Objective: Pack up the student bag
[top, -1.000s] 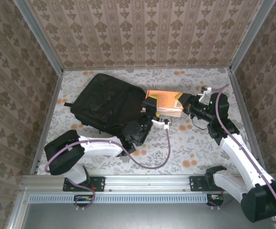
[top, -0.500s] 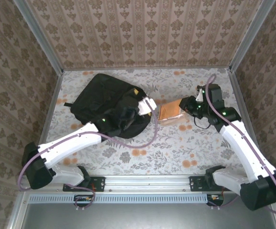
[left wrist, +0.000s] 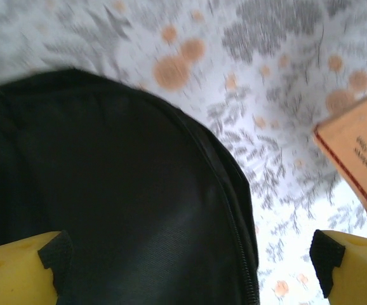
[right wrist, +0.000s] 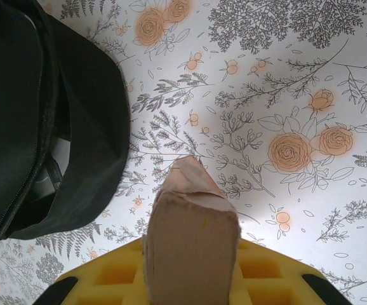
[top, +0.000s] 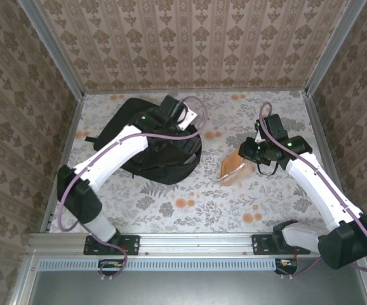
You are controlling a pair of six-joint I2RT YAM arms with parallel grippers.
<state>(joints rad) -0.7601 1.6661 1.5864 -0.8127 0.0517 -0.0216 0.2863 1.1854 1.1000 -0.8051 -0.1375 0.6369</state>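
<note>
In the right tool [right wrist: 193,289], a tan book [right wrist: 193,229] edge-on (black student bag [right wrist: 50,127] leftward)

On table [top: 266,203], toward ten o'clock: student bag [top: 145,146]. At three o'clock of it, apart: book [top: 233,168], clamped in right gripper [top: 247,154]. Over bag's three-o'clock edge: left gripper [left wrist: 191,257], spread wide.

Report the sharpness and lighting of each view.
Top external: evenly lit and sharp, though the black student bag shows little surface detail. Left wrist: blurred throughout, with the floral tablecloth washed out. Right wrist: the tablecloth print is crisp, while the book close to the lens looks soft.
</note>
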